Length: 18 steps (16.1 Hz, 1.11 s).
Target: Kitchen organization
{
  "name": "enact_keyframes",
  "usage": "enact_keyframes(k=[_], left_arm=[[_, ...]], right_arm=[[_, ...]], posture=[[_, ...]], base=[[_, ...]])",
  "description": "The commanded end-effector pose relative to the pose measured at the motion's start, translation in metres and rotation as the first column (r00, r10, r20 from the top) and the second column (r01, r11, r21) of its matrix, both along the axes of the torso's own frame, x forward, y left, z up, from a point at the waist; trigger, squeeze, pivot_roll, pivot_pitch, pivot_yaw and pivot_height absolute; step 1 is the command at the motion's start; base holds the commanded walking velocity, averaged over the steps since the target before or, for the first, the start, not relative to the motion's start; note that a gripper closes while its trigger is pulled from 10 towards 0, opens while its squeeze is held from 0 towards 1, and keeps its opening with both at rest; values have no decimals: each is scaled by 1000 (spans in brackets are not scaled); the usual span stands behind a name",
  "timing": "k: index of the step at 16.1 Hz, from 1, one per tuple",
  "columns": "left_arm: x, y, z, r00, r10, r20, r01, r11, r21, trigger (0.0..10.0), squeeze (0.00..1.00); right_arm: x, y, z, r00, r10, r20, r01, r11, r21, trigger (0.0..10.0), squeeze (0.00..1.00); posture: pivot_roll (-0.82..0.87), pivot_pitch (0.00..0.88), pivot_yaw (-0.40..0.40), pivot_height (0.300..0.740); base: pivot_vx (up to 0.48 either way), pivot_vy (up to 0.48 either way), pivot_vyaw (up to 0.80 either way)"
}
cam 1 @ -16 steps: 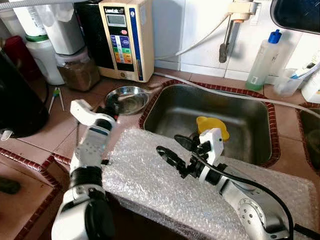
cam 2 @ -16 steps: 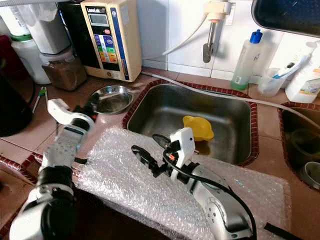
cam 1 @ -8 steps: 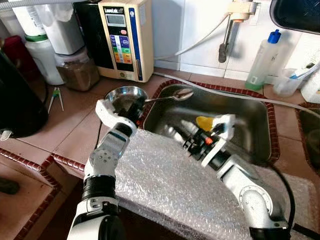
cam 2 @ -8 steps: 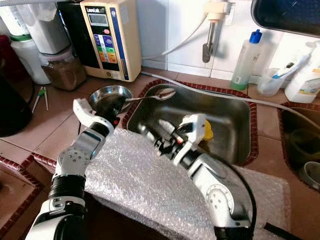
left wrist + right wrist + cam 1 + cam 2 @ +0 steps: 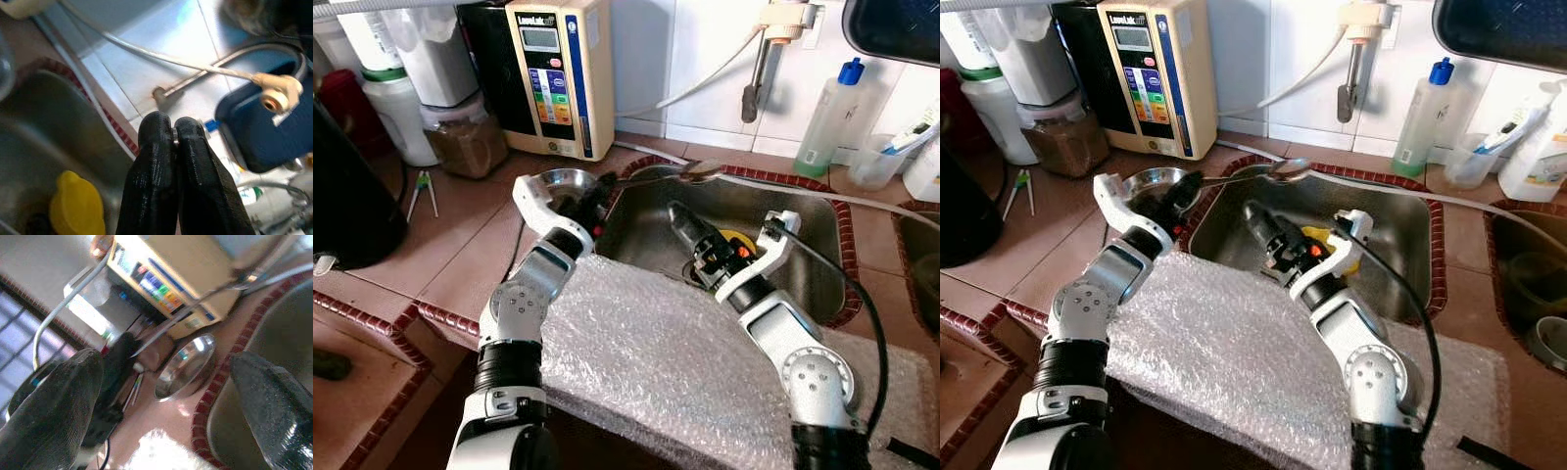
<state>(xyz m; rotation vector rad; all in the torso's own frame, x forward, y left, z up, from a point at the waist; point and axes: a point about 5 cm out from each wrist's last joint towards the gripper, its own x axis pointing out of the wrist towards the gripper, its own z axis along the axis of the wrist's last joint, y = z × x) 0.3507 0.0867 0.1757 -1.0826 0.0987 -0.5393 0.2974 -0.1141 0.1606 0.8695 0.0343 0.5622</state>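
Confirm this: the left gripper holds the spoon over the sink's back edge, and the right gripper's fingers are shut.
Not quite. The left gripper does hold the spoon over the sink edge, but the right gripper is open: the right wrist view shows its fingers spread wide apart.
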Motion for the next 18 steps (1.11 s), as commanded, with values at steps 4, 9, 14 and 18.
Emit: enact_keyframes(k=[4,9,14,18], left_arm=[[-10,-24,4,995,-92,28,94,994,-52,0,0],[-19,-33,-2,986,-163,17,164,986,-32,0,0],[-31,-39,-5,968,-249,21,250,968,-35,0,0],[-31,-36,-6,974,-226,3,226,974,-34,0,0]], right_arm=[[25,-3,3,990,-133,-47,135,990,43,10000,0],[44,-9,9,980,-192,-45,194,980,47,10000,0],[55,-11,16,971,-236,-39,238,966,97,0,0],[56,-15,14,966,-253,-46,257,962,93,0,0]], posture=[[-153,0,87,740],[-143,0,85,740],[-137,2,86,740],[-140,7,90,740]], base=[[0,0,0],[0,0,0],[0,0,0],[0,0,0]])
